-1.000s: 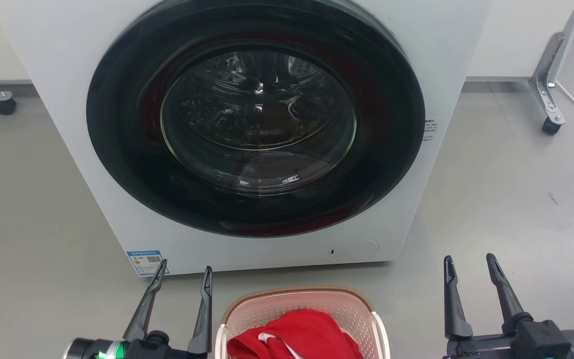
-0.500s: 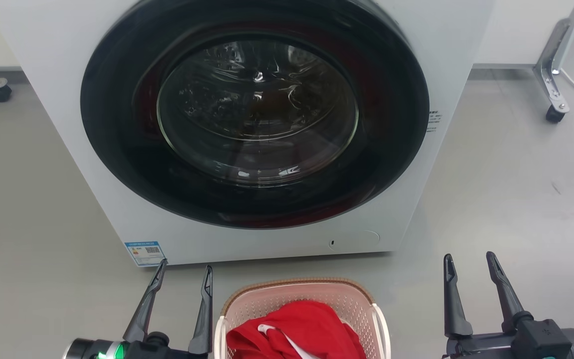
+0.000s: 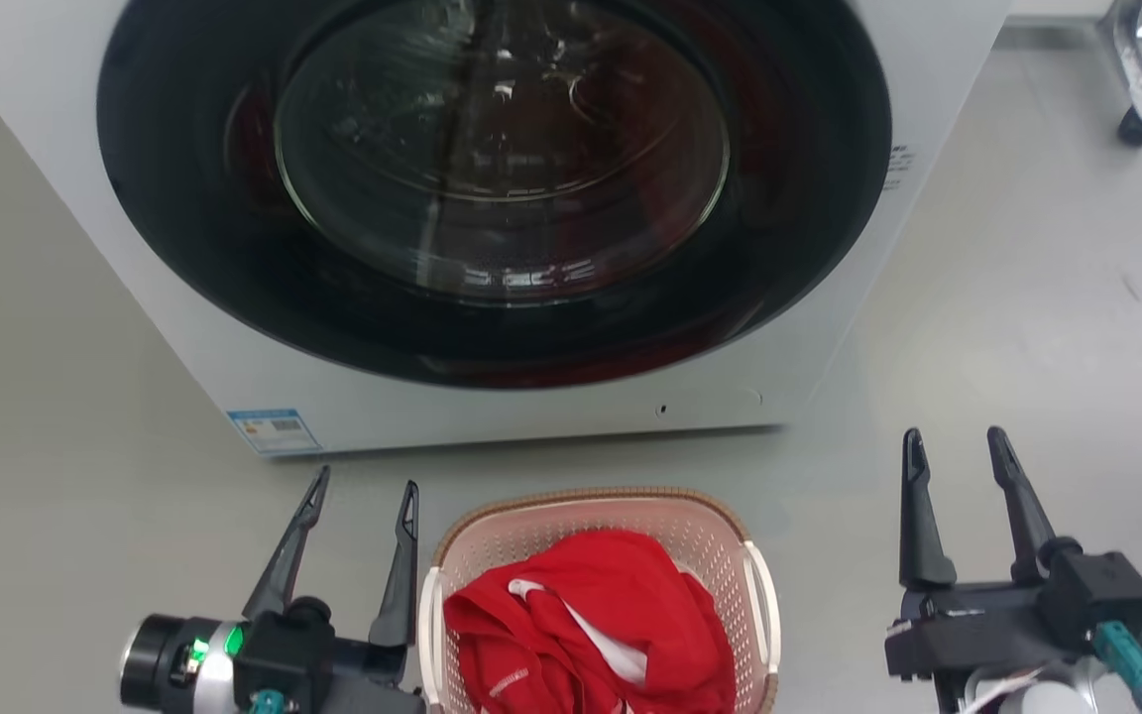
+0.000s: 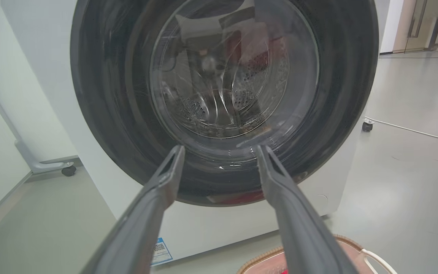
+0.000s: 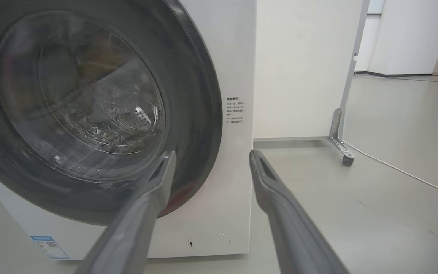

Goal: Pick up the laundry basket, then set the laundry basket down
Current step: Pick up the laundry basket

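The laundry basket point(image 3: 705, 540) stands on the floor at the bottom centre of the head view, pale pink with a brown rim and white side handles. Red clothing point(image 3: 591, 620) lies inside it. Just left of the basket, my left gripper point(image 3: 365, 484) is open and holds nothing, its right finger close to the left handle. My right gripper point(image 3: 958, 438) is open too, well to the right of the basket. In the left wrist view the left gripper point(image 4: 219, 149) points at the washing machine door and the basket's rim point(image 4: 350, 243) peeks in at the bottom right. The right gripper point(image 5: 211, 154) is empty.
A white washing machine point(image 3: 829, 327) with a big dark round door point(image 3: 497, 178) stands right behind the basket. A partition foot on a caster point(image 3: 1138, 124) is at the far right, with a white cable point(image 5: 394, 169) running along the grey floor.
The head camera has tilted down and come closer: the washing machine slid up the picture and more of the basket shows. Both grippers stay open beside the basket.
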Robot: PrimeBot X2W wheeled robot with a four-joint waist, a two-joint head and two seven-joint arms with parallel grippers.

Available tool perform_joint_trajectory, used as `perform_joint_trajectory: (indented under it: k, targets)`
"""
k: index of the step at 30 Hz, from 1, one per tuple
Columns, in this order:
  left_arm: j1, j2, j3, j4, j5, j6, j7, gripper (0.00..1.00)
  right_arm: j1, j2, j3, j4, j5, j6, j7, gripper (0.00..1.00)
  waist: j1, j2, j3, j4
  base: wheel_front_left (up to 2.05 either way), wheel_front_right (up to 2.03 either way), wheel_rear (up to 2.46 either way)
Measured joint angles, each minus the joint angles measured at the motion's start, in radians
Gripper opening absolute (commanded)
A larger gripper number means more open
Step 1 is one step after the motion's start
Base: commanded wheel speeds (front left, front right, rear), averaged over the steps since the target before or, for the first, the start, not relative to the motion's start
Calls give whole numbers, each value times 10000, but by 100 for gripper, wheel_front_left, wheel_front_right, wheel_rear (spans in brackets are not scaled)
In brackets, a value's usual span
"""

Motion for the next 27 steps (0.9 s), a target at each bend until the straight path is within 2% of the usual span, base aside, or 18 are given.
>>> perform_joint_trajectory:
  k: [11, 27]
  targets:
    - [-1676, -171, 234, 1766, -495, -339, 150, 100, -1689, -59, -199, 1659, 299, 336, -31, 100, 1, 1, 1499, 34, 0, 0, 0]
    - [-3842, -485, 504, 4543, -1118, -424, 491, 100, -3928, -38, 123, 4243, 491, 708, -31, 100, 1, 1, 3989, -13, 0, 0, 0]
